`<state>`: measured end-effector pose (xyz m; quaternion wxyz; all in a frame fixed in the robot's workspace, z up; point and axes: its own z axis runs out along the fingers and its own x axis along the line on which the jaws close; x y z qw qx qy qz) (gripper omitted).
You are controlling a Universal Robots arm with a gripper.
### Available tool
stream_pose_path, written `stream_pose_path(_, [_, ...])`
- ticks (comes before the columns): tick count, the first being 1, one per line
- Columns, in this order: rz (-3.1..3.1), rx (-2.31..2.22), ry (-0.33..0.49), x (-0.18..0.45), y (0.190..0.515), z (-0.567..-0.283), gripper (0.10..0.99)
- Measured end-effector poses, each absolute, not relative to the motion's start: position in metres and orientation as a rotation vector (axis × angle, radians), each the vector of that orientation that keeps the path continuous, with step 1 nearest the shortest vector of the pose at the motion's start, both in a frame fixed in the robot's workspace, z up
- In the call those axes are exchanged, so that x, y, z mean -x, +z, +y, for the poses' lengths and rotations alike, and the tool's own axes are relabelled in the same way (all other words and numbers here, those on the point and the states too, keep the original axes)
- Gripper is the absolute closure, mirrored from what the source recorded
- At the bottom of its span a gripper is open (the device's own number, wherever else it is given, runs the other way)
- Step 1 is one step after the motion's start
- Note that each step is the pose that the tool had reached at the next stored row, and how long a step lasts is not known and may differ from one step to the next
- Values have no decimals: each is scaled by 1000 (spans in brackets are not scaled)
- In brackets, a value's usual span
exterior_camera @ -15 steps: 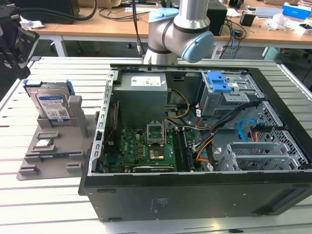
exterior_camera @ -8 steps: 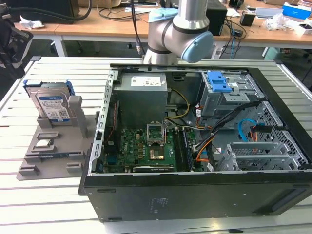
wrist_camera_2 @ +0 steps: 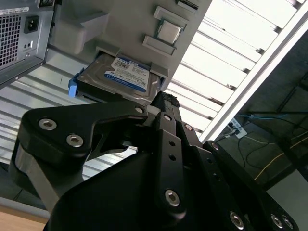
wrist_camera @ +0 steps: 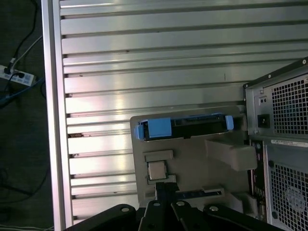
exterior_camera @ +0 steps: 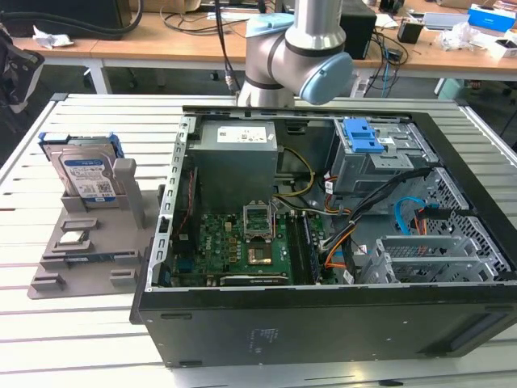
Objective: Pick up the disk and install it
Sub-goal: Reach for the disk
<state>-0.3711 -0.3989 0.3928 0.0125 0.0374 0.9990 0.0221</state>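
Note:
The disk [exterior_camera: 86, 175] stands on edge in a slot of a grey holder [exterior_camera: 56, 271] on the slatted table, at the exterior view's left of the open computer case [exterior_camera: 242, 331]. Its blue-and-white label faces the camera, and a blue frame runs round its edges. In the second wrist view the disk [wrist_camera_2: 122, 74] lies just beyond my gripper [wrist_camera_2: 166, 98]. In the first wrist view the disk's blue-framed edge [wrist_camera: 185, 127] is ahead of my gripper [wrist_camera: 165, 187]. The gripper hangs apart from the disk, shut with nothing between its fingers.
A small square silver chip [exterior_camera: 73, 238] rests on the holder's base in front of the disk. Inside the case are a motherboard [exterior_camera: 242, 242], a power supply [exterior_camera: 238, 158] and a drive cage with a blue latch [exterior_camera: 367, 137]. The arm's base [exterior_camera: 291, 56] stands behind the case.

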Motion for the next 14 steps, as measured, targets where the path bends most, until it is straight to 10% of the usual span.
stream_pose_path(14, [3114, -117, 69, 390, 393, -399, 980])
